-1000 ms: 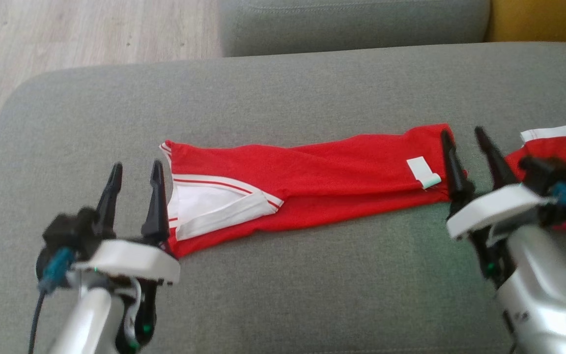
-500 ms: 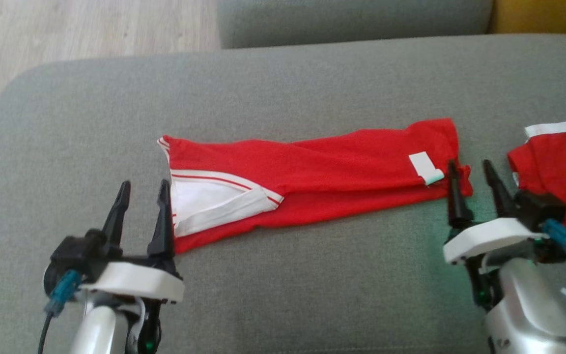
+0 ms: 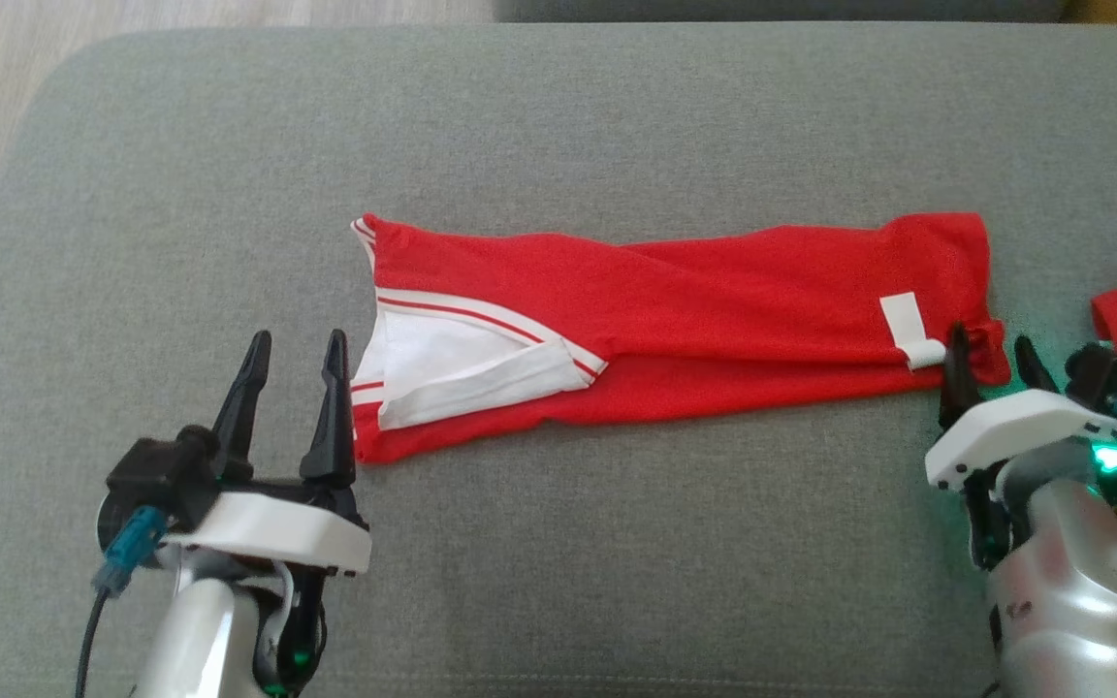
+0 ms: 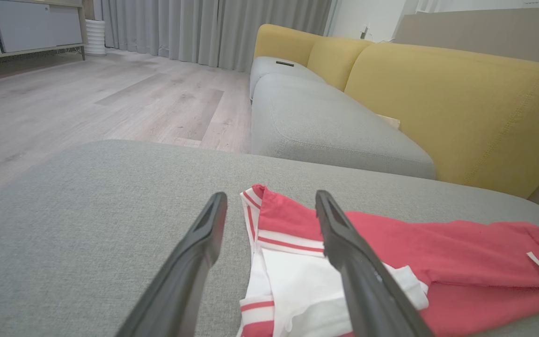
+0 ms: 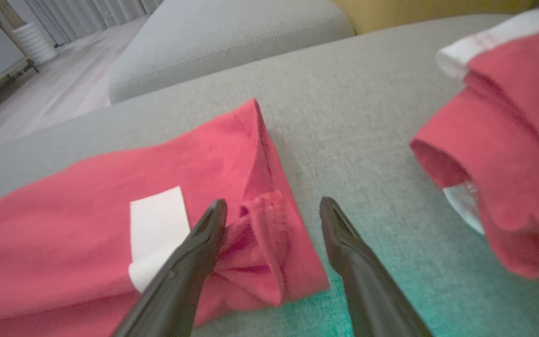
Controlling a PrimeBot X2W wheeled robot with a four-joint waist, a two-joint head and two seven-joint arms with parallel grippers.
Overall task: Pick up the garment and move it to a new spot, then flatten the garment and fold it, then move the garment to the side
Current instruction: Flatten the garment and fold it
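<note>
Left wrist view shows you the left gripper [image 4: 270, 199] with its two dark fingers [image 4: 190, 262] spread wide and nothing clasped between them. The finger on the right of that frame crosses in front of the striped white end of the garment [image 4: 461, 252]. The other finger stands over bare grey cushion [image 4: 87, 224]. You cannot tell from here whether either finger touches the fabric.

In the right wrist view the right gripper [image 5: 273, 205] is likewise released, jaws apart. The puckered red hem corner of the garment lies in the gap between them. The finger on the left of that frame sits just beside the white label [image 5: 157, 210], not pinched on anything.

In the head view the garment lies as a long red strip across the middle of the frame, flat on the cushion. Its left end is turned open to white lining with red-striped trim, and its right end carries the label. The left gripper stands at the lower left, its inner fingertip just beside the garment's lower left corner. The right gripper stands at the lower right, by the hem.

A second red piece of clothing [image 5: 508, 154] lies at the right edge, apart from the garment, with bare cushion between them. A pale wooden floor [image 4: 87, 103] fills the upper left of the left wrist view, and a yellow sofa back [image 4: 461, 103] the upper right.
</note>
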